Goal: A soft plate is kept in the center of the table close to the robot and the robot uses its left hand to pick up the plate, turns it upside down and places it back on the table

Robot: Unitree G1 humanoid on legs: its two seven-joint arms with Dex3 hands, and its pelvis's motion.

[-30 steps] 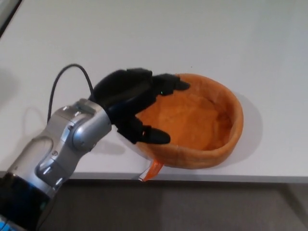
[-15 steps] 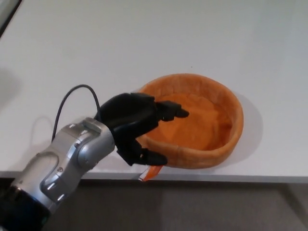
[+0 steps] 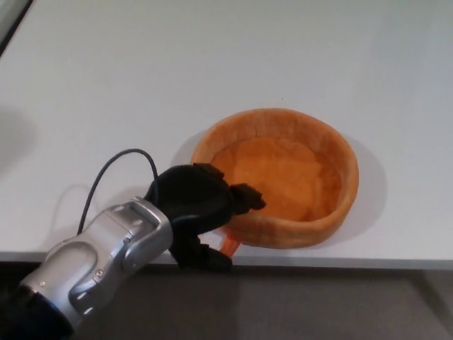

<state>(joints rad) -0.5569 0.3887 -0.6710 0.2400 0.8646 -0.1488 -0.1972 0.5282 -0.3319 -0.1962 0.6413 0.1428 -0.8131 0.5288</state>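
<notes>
The plate sits upright on the white worktop, at the near edge, its soft orange wall standing all round and its hollow facing up. It is not yet turned over.

Left hand: positioned at the plate's near-left rim. One fingertip lies over the rim toward the hollow; the thumb is below, at the worktop's edge outside the plate wall. The fingers are closing toward each other with the rim between them, but whether they already pinch the wall cannot be confirmed from this view. An orange tag hangs from the plate's underside just beside the thumb.

Change over the last second: the hand has drawn back from above the plate's hollow toward the near-left rim and has dropped lower, so that more of the inside of the plate is now exposed. The plate itself has not shifted on the worktop.

Judgement: this is the approach-to-grasp step, with the hand moving from a reach over the plate to an edge grip. The lift, the turn and the set-down all remain. The soft wall is likely to fold under the fingers, so the grip may slip.

Right hand: not visible.
</notes>
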